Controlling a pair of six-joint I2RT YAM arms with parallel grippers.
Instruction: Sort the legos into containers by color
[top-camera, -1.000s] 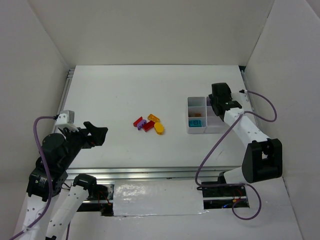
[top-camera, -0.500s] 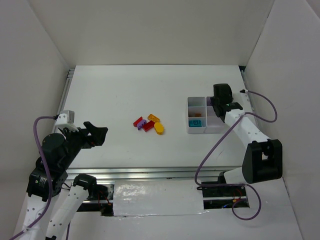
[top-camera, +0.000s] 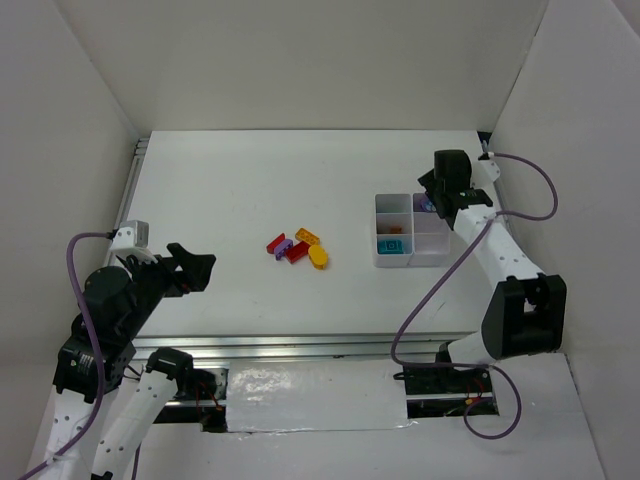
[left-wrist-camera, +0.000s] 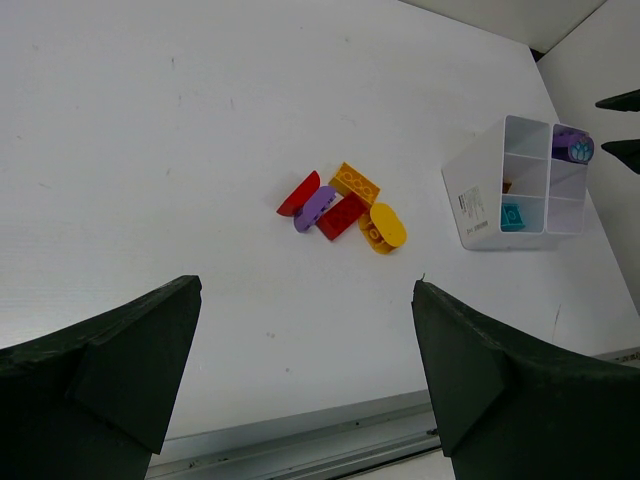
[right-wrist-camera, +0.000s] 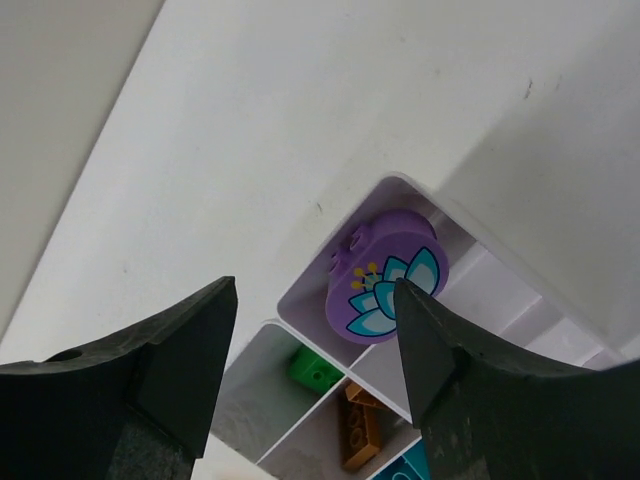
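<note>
Five small plastic bricks lie loose on the white surface (left-wrist-camera: 150, 120): two red, namely a rounded red brick (left-wrist-camera: 298, 193) and a rectangular red brick (left-wrist-camera: 341, 216); one rounded purple brick (left-wrist-camera: 315, 208); one studded orange rectangle (left-wrist-camera: 355, 183); one yellow oval brick (left-wrist-camera: 384, 227). One white plastic tray (left-wrist-camera: 470, 200) of six square compartments holds four more in view: one purple oval brick printed with a flower (right-wrist-camera: 388, 276); one green brick (right-wrist-camera: 316, 369); one orange-brown brick (right-wrist-camera: 360, 432); one teal brick (right-wrist-camera: 410, 466).
</note>
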